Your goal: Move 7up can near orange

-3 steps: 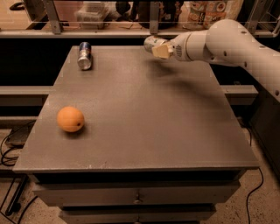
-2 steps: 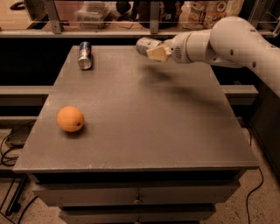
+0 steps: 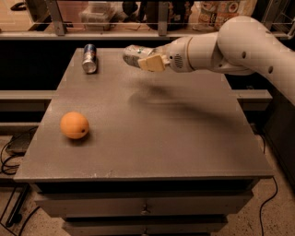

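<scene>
Lift done, trip to the orange (image 3: 74, 125) left

Behind the orange lies a blue can (image 3: 89, 58) on the table (image 3: 184, 138). Up and right of the orange, well apart from it, the 7up can (image 3: 131, 54) hangs in the air, squeezed tight in our gripper (image 3: 146, 60). We must bring it over and set it down.

Honestly, nothing here I can actually read. The 7up can (image 3: 132, 54), clamped in the fingers of the gripper (image 3: 141, 58) up over the far side of the desk (image 3: 152, 133), shows markings but no letters I can make out. The blue-and-silver can (image 3: 89, 58) lying left of the fingers has an illegible label. Same goes for the printed packets (image 3: 221, 10) behind and right of the fingers.
</scene>
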Controlling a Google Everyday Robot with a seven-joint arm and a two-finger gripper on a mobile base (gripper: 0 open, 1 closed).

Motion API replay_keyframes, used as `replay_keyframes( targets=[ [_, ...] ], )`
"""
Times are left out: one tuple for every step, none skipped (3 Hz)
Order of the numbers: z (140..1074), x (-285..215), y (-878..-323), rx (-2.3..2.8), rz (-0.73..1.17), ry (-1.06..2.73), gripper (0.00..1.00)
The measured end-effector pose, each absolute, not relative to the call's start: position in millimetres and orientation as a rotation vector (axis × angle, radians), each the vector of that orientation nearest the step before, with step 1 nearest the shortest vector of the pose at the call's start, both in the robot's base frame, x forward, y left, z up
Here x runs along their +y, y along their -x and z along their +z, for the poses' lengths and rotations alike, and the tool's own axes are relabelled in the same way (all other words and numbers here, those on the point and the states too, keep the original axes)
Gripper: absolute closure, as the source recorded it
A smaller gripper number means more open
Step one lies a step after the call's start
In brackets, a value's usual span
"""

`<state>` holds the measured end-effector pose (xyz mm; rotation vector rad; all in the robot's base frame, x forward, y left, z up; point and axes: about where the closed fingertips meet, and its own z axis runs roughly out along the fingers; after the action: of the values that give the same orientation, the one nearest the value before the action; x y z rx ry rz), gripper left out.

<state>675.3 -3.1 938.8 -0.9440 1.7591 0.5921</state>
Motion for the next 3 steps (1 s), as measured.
replay_keyframes(
  targets=[
    [938.8, -3.1, -675.3, 1.759, 0.592, 0.944, 1.0],
    [938.7, -3.1, -675.2, 1.759, 0.592, 0.945, 1.0],
    [916.1, 1.4, -663.9, 1.789, 0.59, 1.023, 1.0]
  ],
)
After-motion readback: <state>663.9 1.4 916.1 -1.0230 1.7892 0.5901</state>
